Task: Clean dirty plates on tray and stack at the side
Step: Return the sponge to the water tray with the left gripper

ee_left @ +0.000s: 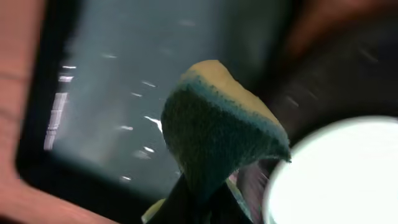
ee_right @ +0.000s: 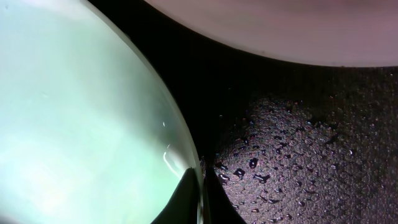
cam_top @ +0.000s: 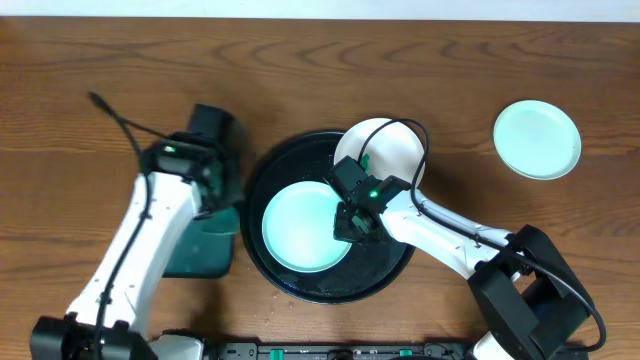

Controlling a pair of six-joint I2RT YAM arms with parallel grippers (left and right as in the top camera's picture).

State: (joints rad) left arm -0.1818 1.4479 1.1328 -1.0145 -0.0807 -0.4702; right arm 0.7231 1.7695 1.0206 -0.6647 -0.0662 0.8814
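The round black tray [cam_top: 385,275] holds a mint-green plate [cam_top: 300,225] and a white plate [cam_top: 390,150] at its far rim. My right gripper [cam_top: 348,222] is shut on the mint plate's right rim; the right wrist view shows its fingers [ee_right: 200,199] pinching the rim of that plate [ee_right: 81,118] over the wet tray floor [ee_right: 298,162], with the white plate [ee_right: 280,25] above. My left gripper [cam_top: 215,185] is shut on a green and yellow sponge [ee_left: 217,124], held over the teal tray beside the black tray's left rim. A second mint-green plate [cam_top: 537,139] lies on the table at the right.
A dark teal rectangular tray [cam_top: 205,245] sits left of the black tray, under my left arm; it also shows in the left wrist view [ee_left: 106,106]. My left arm's black cable [cam_top: 120,120] loops above the table at the left.
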